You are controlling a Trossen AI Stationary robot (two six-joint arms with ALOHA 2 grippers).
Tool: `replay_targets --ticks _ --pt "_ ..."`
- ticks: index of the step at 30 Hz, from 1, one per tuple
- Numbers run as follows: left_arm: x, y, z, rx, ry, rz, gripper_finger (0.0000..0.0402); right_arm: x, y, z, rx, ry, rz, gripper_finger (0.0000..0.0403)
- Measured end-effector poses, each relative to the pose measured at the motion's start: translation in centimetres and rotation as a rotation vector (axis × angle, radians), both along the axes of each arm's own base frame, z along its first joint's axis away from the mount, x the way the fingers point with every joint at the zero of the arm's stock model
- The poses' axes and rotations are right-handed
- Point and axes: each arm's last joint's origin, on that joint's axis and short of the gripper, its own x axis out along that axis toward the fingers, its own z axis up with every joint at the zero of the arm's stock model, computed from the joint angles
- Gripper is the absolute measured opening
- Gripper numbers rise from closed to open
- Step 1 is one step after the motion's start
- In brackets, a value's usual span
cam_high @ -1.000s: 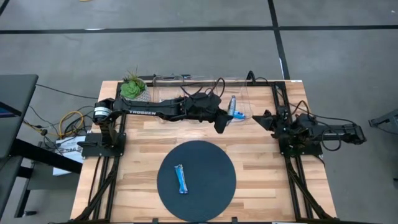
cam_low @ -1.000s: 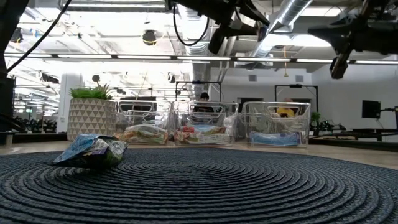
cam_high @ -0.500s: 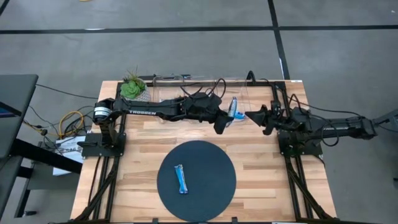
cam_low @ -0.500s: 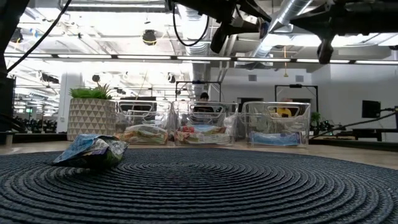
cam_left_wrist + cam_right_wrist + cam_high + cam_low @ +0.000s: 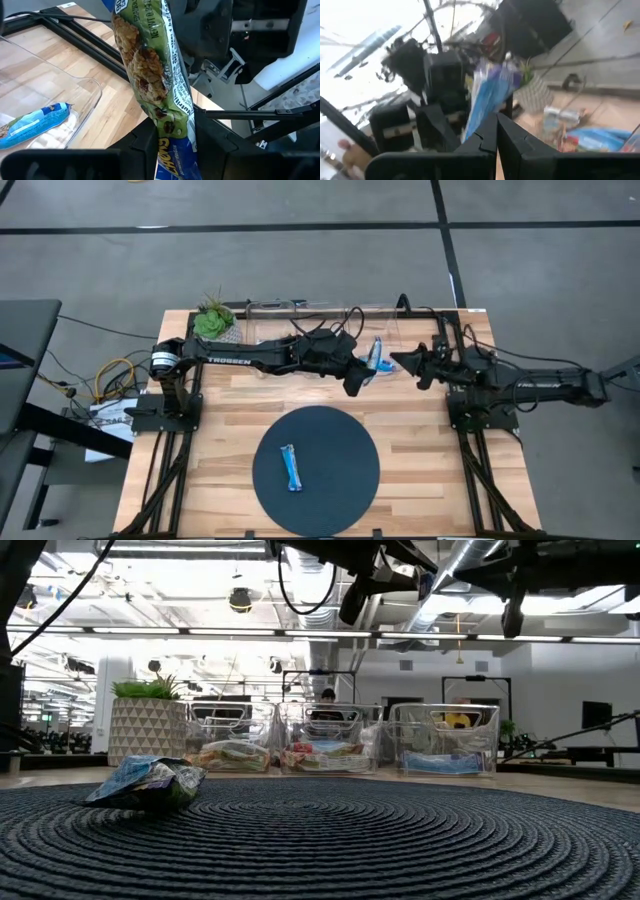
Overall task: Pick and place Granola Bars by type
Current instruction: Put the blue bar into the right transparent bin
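Note:
My left gripper (image 5: 362,370) is shut on a granola bar (image 5: 150,65) with a green and blue wrapper, high over the rightmost clear bin (image 5: 400,330) at the table's far edge. My right gripper (image 5: 398,363) is shut and empty. It points level at that bar from the table's right, a short way off. A blue bar (image 5: 290,468) lies flat on the round dark mat (image 5: 340,430). Another blue bar (image 5: 35,125) lies in the bin below. My left gripper pinches one end of the bar (image 5: 172,127) between its two fingers (image 5: 145,145). They come from the table's left, nearly level and tipped a little down. The bar lies across the fingers and sticks out to the side of their tips, lifted clear above the bin.
Three clear bins (image 5: 330,745) with sorted bars stand in a row along the far edge. A potted plant (image 5: 212,322) stands at the far left corner. The arms' black frames (image 5: 160,440) run down both sides of the table.
My right gripper has risen and gone toward the table's left, reaching out toward the bar in my left gripper, and has stayed shut. The held bar and the bar on the mat have kept their places.

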Motion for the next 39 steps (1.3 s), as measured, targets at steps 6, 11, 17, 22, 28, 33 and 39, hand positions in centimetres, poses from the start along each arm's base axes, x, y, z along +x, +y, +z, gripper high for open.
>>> replay_targets --ticks 6,11,17,22,28,33,39 --pt "0.0 0.0 0.0 0.000 0.000 0.000 0.0099 1.1 0.0 -0.9 0.035 0.060 0.068 0.0034" --pt "0.0 0.0 0.0 0.000 0.000 0.000 0.0099 1.6 0.0 -0.9 0.048 0.043 0.084 0.0104" --pt "0.0 0.0 0.0 0.002 0.000 0.000 0.0099 1.7 0.0 -0.6 0.041 0.005 0.089 0.0172" --pt "0.0 0.0 0.0 0.004 0.000 -0.001 0.0099 2.0 0.0 -0.6 0.040 0.004 0.111 0.0205" --pt "0.0 0.0 0.0 0.017 0.000 -0.004 0.0099 3.5 0.0 -1.0 0.057 -0.020 0.144 0.0211" --pt "0.0 0.0 0.0 0.017 0.001 -0.004 0.0099 4.8 -0.2 -0.8 0.051 -0.009 0.144 0.0198" --pt "0.0 0.0 0.0 0.017 0.000 -0.004 0.0099 6.2 -0.3 0.5 -0.026 0.002 0.137 0.0161"
